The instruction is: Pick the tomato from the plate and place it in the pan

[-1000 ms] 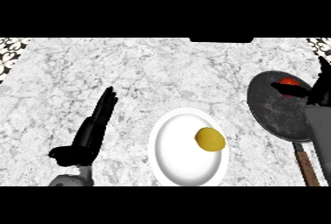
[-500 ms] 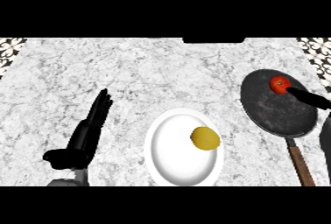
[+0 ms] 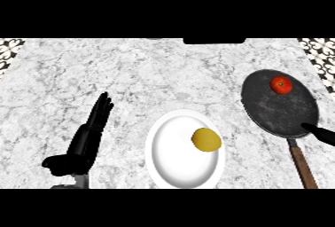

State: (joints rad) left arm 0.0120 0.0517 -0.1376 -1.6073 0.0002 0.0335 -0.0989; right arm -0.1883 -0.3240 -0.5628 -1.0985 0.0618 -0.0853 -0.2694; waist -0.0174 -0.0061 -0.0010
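Observation:
The red tomato [image 3: 281,84] lies in the dark pan [image 3: 280,111] at its far side, with nothing touching it. The pan's brown handle [image 3: 304,166] runs toward the lower edge. A white plate [image 3: 177,162] sits at centre front and carries a yellow lemon [image 3: 206,139]. Only the fingertips of my right hand [image 3: 321,133] show at the right edge, over the pan's near rim, apart from the tomato. At the lower left my left hand [image 3: 85,142] rests open on the counter, fingers straight and pointing away.
The grey-white marble counter [image 3: 131,75] stretches behind the plate and pan. Patterned tiles [image 3: 9,48] show at both far corners. A dark object [image 3: 213,41] sits at the far edge.
My right hand has let go of the tomato and drawn back toward the lower right, to the pan's near rim. The tomato stays in the pan. The left hand has not moved.

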